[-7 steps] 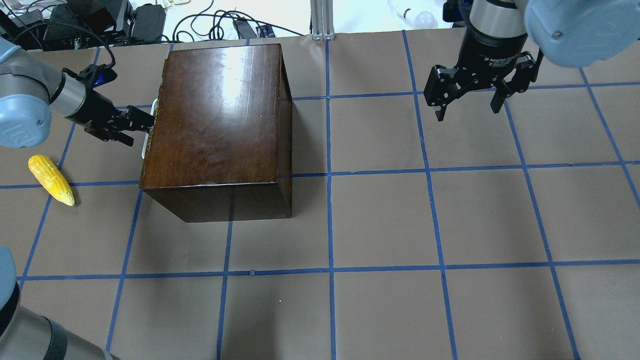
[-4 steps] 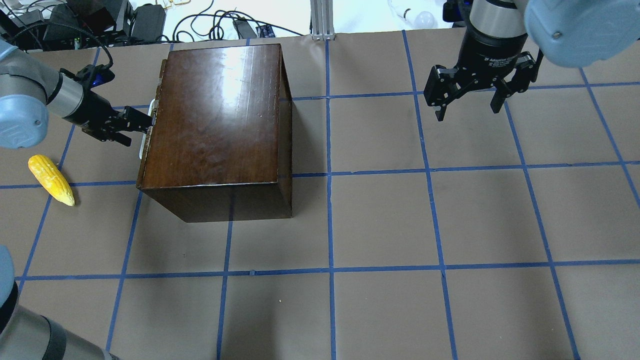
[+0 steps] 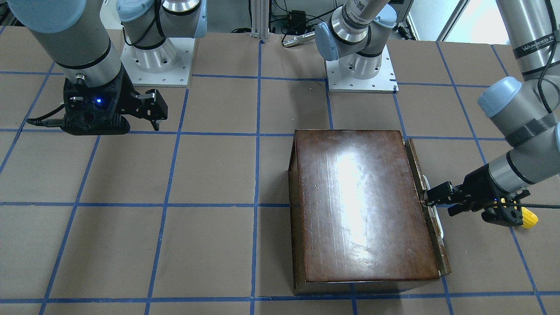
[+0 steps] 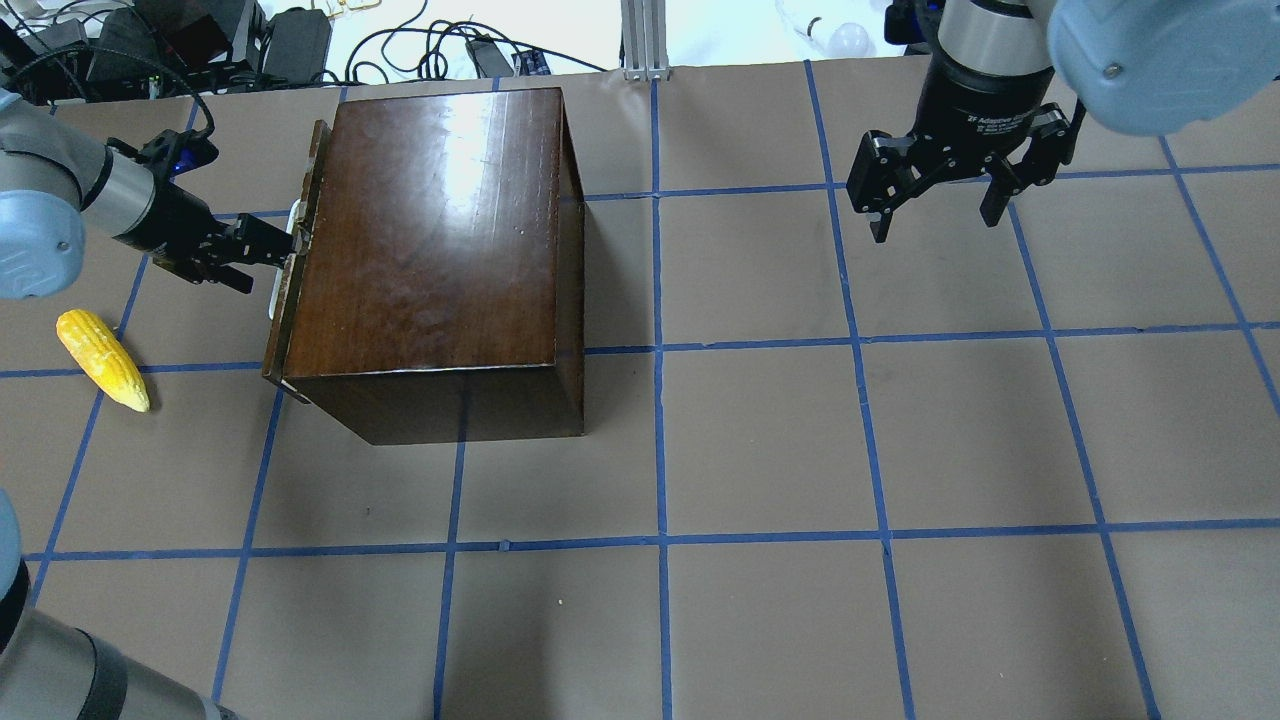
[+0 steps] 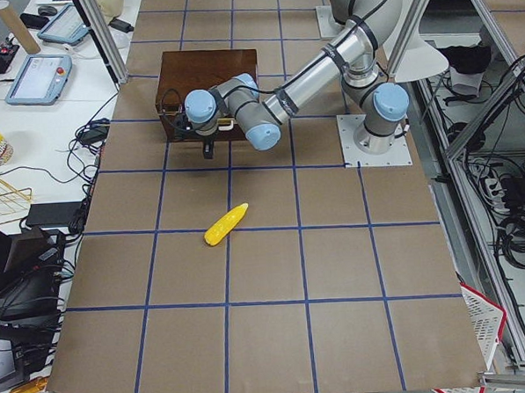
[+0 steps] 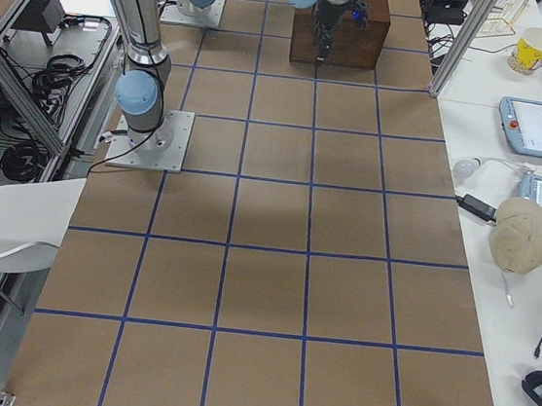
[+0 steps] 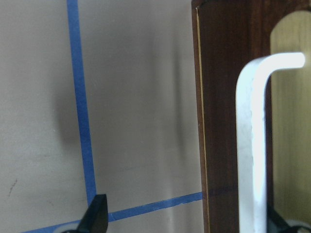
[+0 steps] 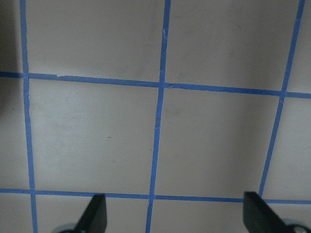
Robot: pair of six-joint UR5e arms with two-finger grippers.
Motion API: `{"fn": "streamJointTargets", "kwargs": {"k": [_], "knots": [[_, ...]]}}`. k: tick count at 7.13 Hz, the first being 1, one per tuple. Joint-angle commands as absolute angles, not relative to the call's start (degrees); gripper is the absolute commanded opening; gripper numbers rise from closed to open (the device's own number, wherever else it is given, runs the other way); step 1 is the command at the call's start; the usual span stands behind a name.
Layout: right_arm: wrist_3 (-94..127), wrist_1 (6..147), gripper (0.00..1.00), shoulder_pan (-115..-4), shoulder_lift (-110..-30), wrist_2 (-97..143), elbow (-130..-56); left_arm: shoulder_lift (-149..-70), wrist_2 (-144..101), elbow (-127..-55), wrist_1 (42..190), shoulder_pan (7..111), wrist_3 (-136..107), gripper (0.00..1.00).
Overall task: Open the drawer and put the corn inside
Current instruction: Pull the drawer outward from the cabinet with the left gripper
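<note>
The glossy dark-brown box (image 4: 440, 230) stands at the far left of the table. Its drawer (image 4: 290, 300) is pulled out a small way towards the left, with only the dark front panel and its white handle (image 4: 296, 212) showing. My left gripper (image 4: 270, 260) is at that handle, jaws apart, with one fingertip (image 7: 277, 221) behind the handle bar (image 7: 250, 145) and the other (image 7: 97, 213) clear of the panel. The yellow corn (image 4: 102, 358) lies on the table left of the box, near my left arm. My right gripper (image 4: 935, 225) hangs open and empty at the far right.
The brown paper table (image 4: 760, 450) carries a blue tape grid. Cables and power bricks (image 4: 200, 45) lie beyond the far edge behind the box. An aluminium post (image 4: 645, 40) stands at the far middle. The arm bases (image 3: 361, 70) sit on the robot's side.
The drawer front has come out of the box towards the left, and my left gripper has moved left with the handle. The corn and my right arm have not moved.
</note>
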State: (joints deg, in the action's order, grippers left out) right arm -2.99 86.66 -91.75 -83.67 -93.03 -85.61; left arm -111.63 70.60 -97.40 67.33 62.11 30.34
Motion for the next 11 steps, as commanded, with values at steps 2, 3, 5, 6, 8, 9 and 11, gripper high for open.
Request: {"fn": "streamJointTargets", "kwargs": {"k": [2, 3, 5, 6, 8, 9, 11], "knots": [[-2.99, 86.66, 1.00, -91.67, -83.67, -92.99, -85.61, -111.62, 70.58, -97.29, 67.41, 60.56, 30.59, 1.00], [-2.99, 86.66, 1.00, -91.76, -83.67, -93.08, -85.61, -111.62, 70.75, -97.29, 67.33, 60.47, 31.11, 1.00], [-2.99, 86.66, 1.00, -91.67, -83.67, -92.99, -85.61, -111.53, 72.32, -97.29, 67.24, 60.38, 31.20, 1.00], [-2.99, 86.66, 1.00, -91.67, -83.67, -92.99, -85.61, -111.53, 72.33, -97.21, 67.24, 59.77, 31.38, 1.00], [-2.99, 86.66, 1.00, -91.67, -83.67, -92.99, -85.61, -111.53, 72.42, -97.12, 67.15, 58.89, 31.90, 1.00], [-2.99, 86.66, 1.00, -91.76, -83.67, -92.99, -85.61, -111.62, 72.42, -96.77, 67.24, 58.89, 32.17, 1.00], [-2.99, 86.66, 1.00, -91.67, -83.67, -92.99, -85.61, -111.71, 72.51, -95.36, 67.68, 58.89, 32.60, 1.00]]}}
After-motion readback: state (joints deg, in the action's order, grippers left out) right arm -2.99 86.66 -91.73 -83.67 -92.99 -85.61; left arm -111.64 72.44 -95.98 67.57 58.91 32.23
